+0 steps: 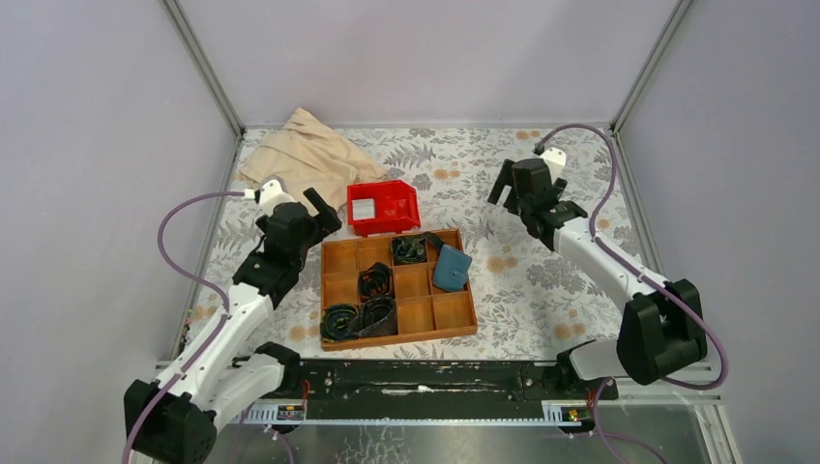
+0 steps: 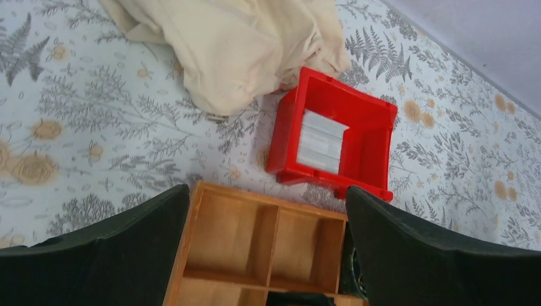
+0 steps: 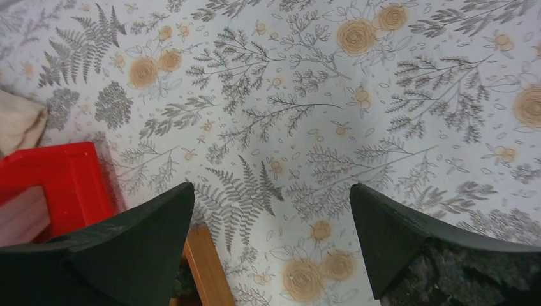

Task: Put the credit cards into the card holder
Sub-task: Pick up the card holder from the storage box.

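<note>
Cards (image 1: 363,208): a pale stack lying flat inside the red bin (image 1: 387,229), against its left wall; seen closer in the left wrist view (image 2: 322,140).
Holder (image 1: 451,268): teal, folded shut, lying askew in the right column of the wooden tray (image 1: 406,338), across the far and middle rows.
Bin: on the table (image 1: 551,280), just beyond the tray's far edge, open side up.
Tray: centre of the table, near side, split into small compartments. Several hold black coiled items (image 1: 375,281); the rest show bare wood.
Cloth (image 1: 305,150): beige, crumpled at the far left, its edge just beside the bin.
Left claw (image 2: 266,194): fingers spread wide, nothing between them. It hangs over the tray's far left corner, with the bin and cards just ahead. In the top view it sits left of the bin (image 1: 324,211).
Right claw (image 3: 271,188): fingers spread wide, nothing between them. It hangs over bare patterned table to the right of the bin, beyond the tray's far right corner (image 1: 510,198).
Contact: neither claw touches cards, holder, bin or tray.
</note>
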Motion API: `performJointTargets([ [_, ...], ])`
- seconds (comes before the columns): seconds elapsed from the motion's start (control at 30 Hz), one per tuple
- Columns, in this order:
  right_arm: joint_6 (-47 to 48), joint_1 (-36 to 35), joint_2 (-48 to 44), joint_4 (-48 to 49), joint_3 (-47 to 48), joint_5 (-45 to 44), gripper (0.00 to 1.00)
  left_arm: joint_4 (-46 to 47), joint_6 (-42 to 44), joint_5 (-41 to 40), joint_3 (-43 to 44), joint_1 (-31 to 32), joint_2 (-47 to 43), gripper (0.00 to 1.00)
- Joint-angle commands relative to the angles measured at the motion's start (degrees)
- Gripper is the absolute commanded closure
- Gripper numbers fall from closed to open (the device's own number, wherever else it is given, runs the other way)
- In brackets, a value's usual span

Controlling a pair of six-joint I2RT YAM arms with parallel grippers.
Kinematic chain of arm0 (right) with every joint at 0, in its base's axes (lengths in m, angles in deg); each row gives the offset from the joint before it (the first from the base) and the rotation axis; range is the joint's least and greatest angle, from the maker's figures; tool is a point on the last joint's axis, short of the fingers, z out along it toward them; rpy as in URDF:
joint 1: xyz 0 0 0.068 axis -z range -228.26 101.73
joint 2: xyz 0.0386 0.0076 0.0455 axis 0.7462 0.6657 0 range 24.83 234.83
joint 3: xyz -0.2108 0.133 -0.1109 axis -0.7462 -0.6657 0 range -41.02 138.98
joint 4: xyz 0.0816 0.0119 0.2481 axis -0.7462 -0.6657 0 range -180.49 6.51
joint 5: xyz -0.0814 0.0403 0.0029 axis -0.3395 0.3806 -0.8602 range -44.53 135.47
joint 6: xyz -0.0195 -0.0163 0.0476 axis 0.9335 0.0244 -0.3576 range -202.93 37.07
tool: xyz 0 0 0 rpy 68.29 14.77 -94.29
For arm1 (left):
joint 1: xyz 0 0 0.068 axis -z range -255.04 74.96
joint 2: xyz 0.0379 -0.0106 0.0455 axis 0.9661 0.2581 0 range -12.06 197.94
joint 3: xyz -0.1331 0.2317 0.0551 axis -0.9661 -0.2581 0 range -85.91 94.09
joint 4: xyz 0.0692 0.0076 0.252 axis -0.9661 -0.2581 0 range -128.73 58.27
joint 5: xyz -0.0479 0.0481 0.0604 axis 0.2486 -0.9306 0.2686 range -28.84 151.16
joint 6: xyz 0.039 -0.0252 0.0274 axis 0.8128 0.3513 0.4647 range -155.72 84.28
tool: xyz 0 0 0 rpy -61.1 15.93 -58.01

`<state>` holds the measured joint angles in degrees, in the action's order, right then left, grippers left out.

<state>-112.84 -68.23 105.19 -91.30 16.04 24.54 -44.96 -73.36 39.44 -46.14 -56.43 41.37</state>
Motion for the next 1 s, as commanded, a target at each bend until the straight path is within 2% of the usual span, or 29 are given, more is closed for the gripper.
performJointTargets([
  [0.0, 2.81, -3.89, -5.54, -7.04, 1.5, -10.29, 0.01, -10.05, -5.84, -4.87, 0.87, 3.05, -3.27, 0.0],
  [0.1, 4.29, -5.64, -9.72, -6.82, -1.6, -8.53, 0.01, -12.28, -9.07, -4.78, -0.75, 4.22, -5.07, 0.0],
  [0.23, 5.14, -5.79, -16.15, -7.27, -5.77, 0.18, 0.0, -14.42, -13.12, -1.15, -2.92, 4.3, -7.36, 0.0],
  [0.43, 4.87, -5.8, -24.19, -5.64, -11.7, 17.68, 0.15, -17.44, -19.12, 4.04, -8.87, 4.33, -15.88, 0.0],
  [0.53, 3.49, -5.93, -24.34, -4.24, -13.95, 23.85, 0.17, -17.4, -20.2, 6.1, -12.31, 4.39, -20.24, 0.0],
  [0.8, 0.4, -6.91, -25.14, 0.26, -20.44, 28.56, 0.19, -17.72, -17.98, 9.48, -15.29, 4.46, -20.78, 0.0],
  [0.97, 1.47, -7.16, -22.54, 4.99, -22.84, 31.71, 0.2, -15.63, -18.16, 9.25, -15.4, 4.41, -16.52, 0.0],
])
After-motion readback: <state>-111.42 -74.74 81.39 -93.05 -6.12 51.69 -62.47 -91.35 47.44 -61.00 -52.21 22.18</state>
